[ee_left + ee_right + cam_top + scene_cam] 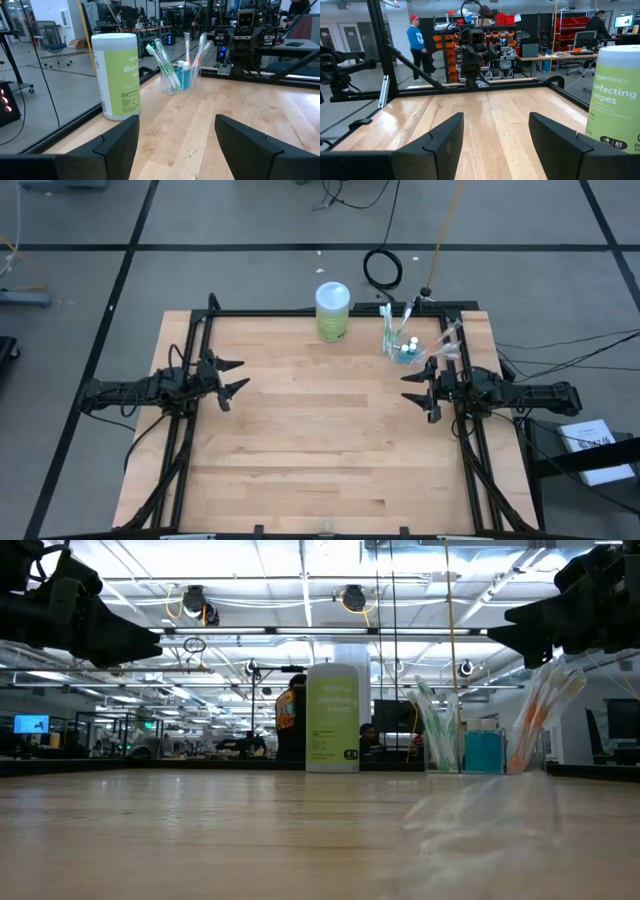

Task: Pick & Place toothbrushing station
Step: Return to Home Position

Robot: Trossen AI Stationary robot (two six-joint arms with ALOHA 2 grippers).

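While the left tool (pixel 243 375) and right tool (pixel 410 386) sit at opposite sides of the bench (pixel 320 450), both with fingers apart and empty, the clear cup (pixel 403 348) of near-upright toothbrushes (pixel 388 325) stands in the frame's upper right, just above the right tool and well apart from the left.

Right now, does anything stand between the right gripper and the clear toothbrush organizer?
Nothing visible does. The right gripper, open, sits beside the clear organizer with bare table between; the wipes canister stands on its other side.
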